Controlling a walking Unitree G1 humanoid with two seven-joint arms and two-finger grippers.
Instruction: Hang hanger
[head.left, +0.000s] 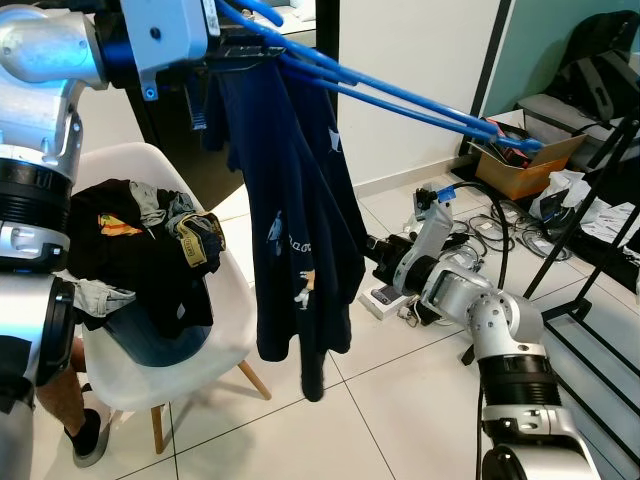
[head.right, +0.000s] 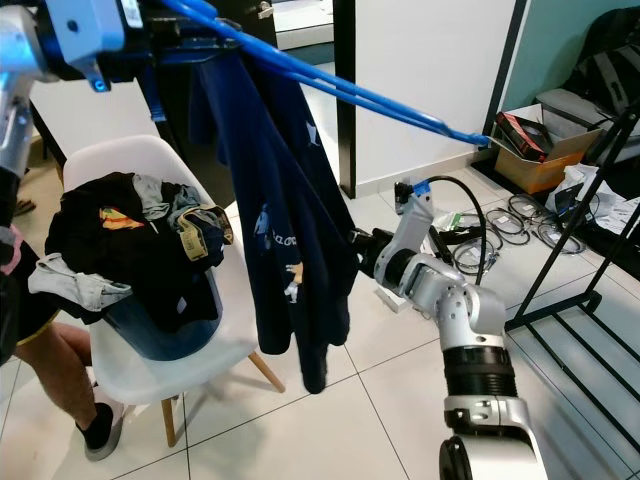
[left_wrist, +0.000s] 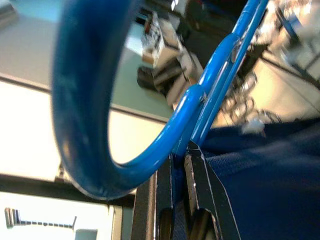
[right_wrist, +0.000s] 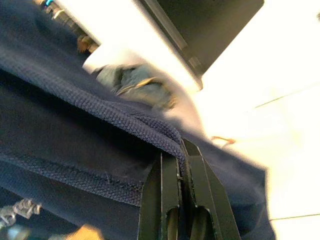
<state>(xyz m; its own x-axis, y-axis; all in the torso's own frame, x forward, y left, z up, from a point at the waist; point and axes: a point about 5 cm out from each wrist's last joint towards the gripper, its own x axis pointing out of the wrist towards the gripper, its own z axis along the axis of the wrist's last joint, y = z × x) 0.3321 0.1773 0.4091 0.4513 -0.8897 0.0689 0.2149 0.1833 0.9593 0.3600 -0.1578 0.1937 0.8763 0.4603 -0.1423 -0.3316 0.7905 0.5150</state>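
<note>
A blue hanger (head.left: 400, 100) is held high, its long arms reaching toward the right. From it hangs a navy shirt (head.left: 295, 200) with small prints, draped down but well above the floor. My left gripper (head.left: 235, 48) is at the top left, shut on the hanger just below its hook (left_wrist: 85, 100), with shirt fabric (left_wrist: 265, 185) beside the fingers. Lower down, my right gripper (head.left: 373, 245) is shut on the shirt's right edge; the wrist view shows its fingertips (right_wrist: 172, 160) pinching the knit hem (right_wrist: 100, 112).
A white chair (head.left: 225, 345) piled with dark clothes (head.left: 150, 250) stands left of the shirt. A person's leg and shoe (head.left: 88, 435) show under it. A black rack (head.left: 590, 230), a cardboard box (head.left: 520, 160) and cables (head.left: 480, 225) lie to the right on the tiled floor.
</note>
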